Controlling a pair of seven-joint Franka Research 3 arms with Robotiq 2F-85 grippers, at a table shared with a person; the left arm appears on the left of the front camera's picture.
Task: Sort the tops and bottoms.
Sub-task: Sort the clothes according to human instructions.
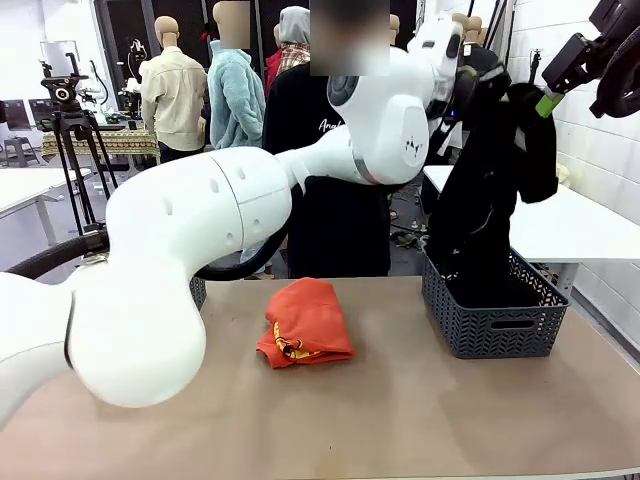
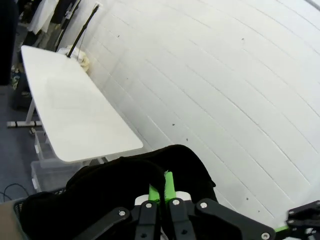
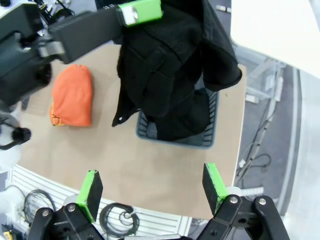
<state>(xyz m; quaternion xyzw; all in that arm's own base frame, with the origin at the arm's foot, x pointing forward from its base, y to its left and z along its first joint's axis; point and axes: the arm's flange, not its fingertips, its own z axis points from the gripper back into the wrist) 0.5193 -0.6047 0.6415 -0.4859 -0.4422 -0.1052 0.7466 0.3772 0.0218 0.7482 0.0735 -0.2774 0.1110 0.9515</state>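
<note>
The left end effector (image 2: 161,185), clamped on black bottoms (image 1: 480,190), hangs them over the right-hand basket (image 1: 495,335), probably for dropping; the right end effector (image 3: 151,175) gapes, idle.

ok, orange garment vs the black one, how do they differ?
The orange garment lies bunched on the table; the black garment hangs, lower end in the grey basket. The orange garment is untouched; the black garment is pinched by the shut left pincer. The orange garment has a yellow print; the black garment looks plain. Both are soft cloth.
</note>
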